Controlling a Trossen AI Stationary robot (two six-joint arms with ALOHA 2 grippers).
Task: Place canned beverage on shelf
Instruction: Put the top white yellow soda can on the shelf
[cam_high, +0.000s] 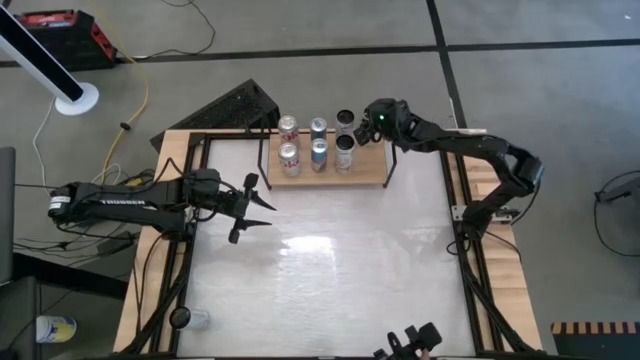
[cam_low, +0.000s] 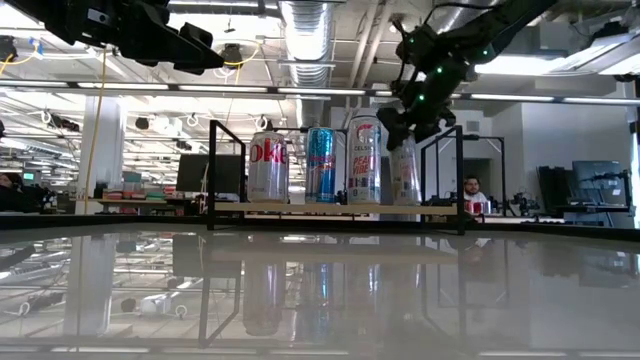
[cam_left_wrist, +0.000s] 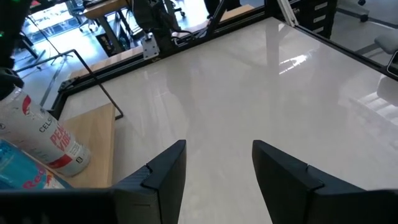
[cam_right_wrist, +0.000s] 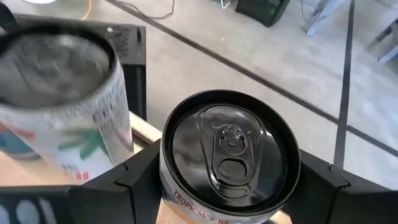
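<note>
Item: black-topped can (cam_right_wrist: 230, 155), clasped between my right gripper (cam_high: 362, 122) jaws, at the shelf (cam_high: 365, 168) back row. Neighbouring can (cam_right_wrist: 59, 99) just beside those jaws. Five cans on the shelf besides it. My left gripper (cam_high: 252, 205): jaws parted, holding nothing, above bare bench (cam_high: 330, 260).

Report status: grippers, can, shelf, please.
Right gripper shut on black-top can at shelf back row. Left gripper open, waiting. Nothing in the way.
</note>
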